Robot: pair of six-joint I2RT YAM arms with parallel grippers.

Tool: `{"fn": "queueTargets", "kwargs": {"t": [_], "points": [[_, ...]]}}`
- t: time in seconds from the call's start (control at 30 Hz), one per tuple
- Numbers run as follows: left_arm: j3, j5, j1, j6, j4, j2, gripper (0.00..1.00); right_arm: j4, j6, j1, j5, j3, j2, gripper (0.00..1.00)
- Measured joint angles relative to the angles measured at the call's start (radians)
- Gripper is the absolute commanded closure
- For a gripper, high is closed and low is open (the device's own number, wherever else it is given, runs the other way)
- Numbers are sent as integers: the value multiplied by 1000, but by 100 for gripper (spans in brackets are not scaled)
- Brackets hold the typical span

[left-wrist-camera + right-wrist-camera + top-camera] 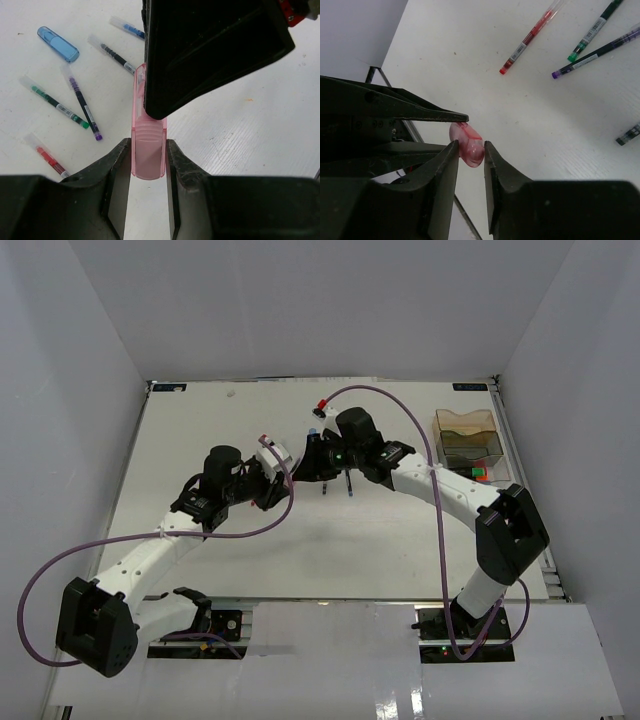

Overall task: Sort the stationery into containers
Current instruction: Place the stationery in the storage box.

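Observation:
A translucent pink piece (pixel 147 150) hangs in the air between both grippers. My left gripper (pixel 147 172) is shut on its near end. My right gripper (pixel 471 150) closes its fingers against the other end (pixel 468 145). In the top view the two grippers meet at mid-table, left (pixel 283 473) and right (pixel 310 462). Loose pens lie on the table below: red (pixel 47 156), green (pixel 55 101), purple (pixel 82 102), dark (pixel 112 54), blue (pixel 127 27), plus a pastel blue piece (pixel 58 44). The amber tray (pixel 462 423) and its adjoining tray (pixel 487 445) sit at the far right.
Green and red-capped markers (pixel 478 472) lie at the near end of the trays. A red-capped cable connector sits on the right gripper. The right arm's purple cable (pixel 400 405) arcs over the table. White walls enclose the table on three sides.

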Motion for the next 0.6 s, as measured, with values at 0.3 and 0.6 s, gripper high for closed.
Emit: {"fn": "queueTargets", "kwargs": {"t": [0.3,0.6], "points": [[-11,-4,0,0,0,-1,43,16,8,1,-18,-3,0,92],[-11,-48,0,-32,23,-1,2,21,-13,-104,-4,-96,-45,92]]}}
